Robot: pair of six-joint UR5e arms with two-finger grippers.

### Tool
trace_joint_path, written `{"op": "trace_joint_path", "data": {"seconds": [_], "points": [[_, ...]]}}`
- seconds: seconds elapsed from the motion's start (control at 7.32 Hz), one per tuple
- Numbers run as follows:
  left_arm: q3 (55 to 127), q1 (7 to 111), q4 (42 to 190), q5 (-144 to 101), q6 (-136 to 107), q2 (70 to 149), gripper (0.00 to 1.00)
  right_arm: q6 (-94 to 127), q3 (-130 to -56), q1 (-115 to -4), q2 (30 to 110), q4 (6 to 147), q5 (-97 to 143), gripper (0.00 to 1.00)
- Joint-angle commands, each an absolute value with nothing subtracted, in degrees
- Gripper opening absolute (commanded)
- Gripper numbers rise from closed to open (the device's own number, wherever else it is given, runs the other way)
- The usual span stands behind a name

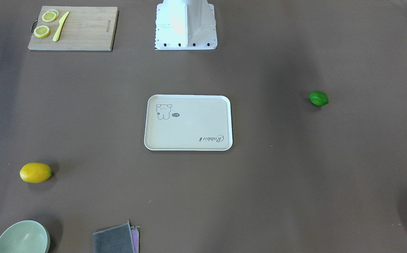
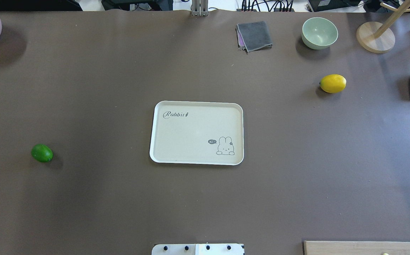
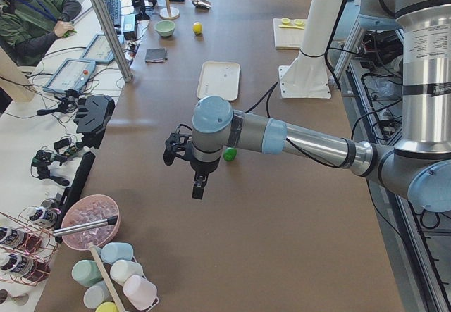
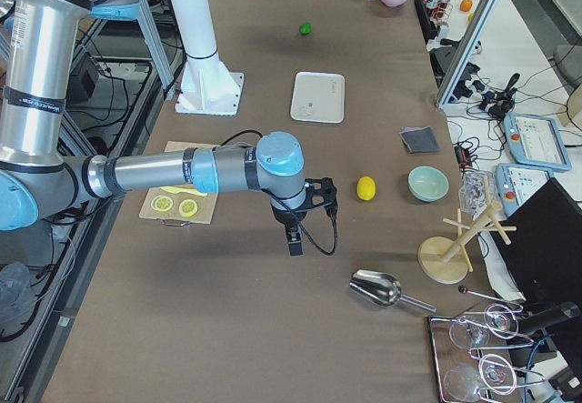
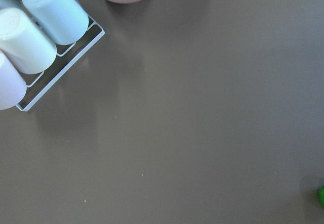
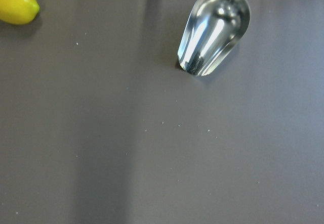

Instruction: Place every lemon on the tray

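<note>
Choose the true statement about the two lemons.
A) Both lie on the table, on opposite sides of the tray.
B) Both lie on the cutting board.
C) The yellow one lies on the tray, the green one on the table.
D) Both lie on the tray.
A: the yellow lemon and the green lemon each rest on the table, one on either side of the tray, well apart from it.

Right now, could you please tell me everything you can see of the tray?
The tray is a flat, cream-white rectangle with rounded corners and a low raised rim, matte like plastic. A small rabbit drawing with a speech bubble is printed in one corner, the script word "Rabbit" in the opposite one. It lies level on the brown table, ahead of the robot's base. Only the table touches it.
</note>
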State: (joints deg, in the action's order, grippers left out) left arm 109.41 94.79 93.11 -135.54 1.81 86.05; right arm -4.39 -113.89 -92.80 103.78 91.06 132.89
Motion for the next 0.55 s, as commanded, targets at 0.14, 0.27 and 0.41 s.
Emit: {"op": "trace_joint_path", "data": {"seconds": [0.14,0.27,0.41], "points": [[105.9,94.5,107.5,-144.3,1.7,89.0,0.98,-4.4,-112.9,-97.0,103.0,88.4,133.1,1.0],[106.0,94.5,107.7,-144.5,1.5,88.7,0.98,-4.1,-112.3,-97.0,103.0,84.9,133.2,1.0],[106.1,94.1,109.8,-144.3,0.5,88.5,0.98,-4.1,-112.2,-96.9,103.4,84.6,133.4,1.0]]}}
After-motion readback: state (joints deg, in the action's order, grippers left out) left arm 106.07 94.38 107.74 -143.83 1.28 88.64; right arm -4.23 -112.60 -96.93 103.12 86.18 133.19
